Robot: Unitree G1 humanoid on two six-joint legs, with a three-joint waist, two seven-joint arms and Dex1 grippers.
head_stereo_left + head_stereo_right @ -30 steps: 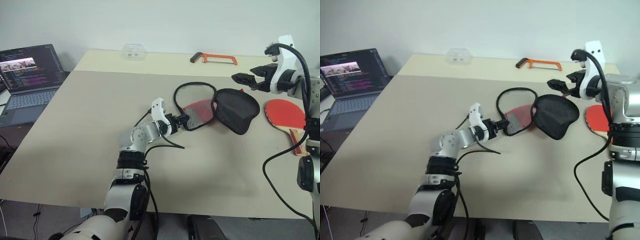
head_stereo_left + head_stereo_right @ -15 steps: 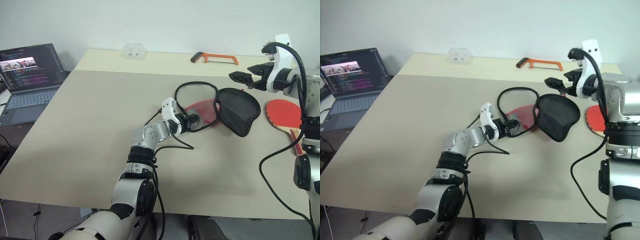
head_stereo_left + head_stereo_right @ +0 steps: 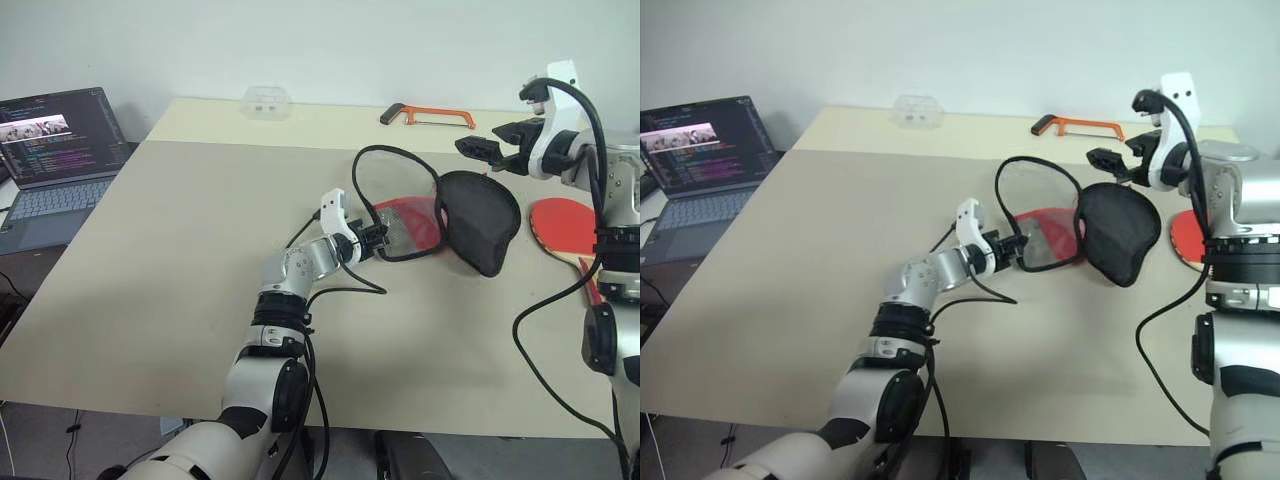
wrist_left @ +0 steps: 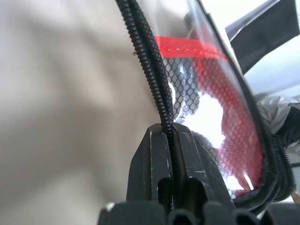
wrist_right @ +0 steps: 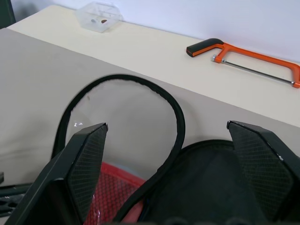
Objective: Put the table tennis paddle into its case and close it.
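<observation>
The case (image 3: pixel 478 222) lies open in the middle of the table, its black half spread flat toward the right. My left gripper (image 3: pixel 377 238) is shut on the black piping (image 4: pixel 154 79) of the other half. That half stands tilted up, showing its red and grey mesh panel (image 4: pixel 213 108). The table tennis paddle (image 3: pixel 567 222) lies red face up at the table's right edge, beside the case and apart from it. My right gripper (image 3: pixel 490 148) hovers open above the case's black half, its fingers (image 5: pixel 84 159) wide apart with nothing between them.
An orange hacksaw (image 3: pixel 428 117) and a clear plastic box (image 3: pixel 267 102) lie along the table's far edge. An open laptop (image 3: pixel 55 150) stands on a lower surface at the left. The near and left parts of the table (image 3: pixel 170 260) are bare.
My left gripper has closed on the case's piping and raised it a little, so the flap's loop stands higher. The right gripper has stayed open in about the same place.
</observation>
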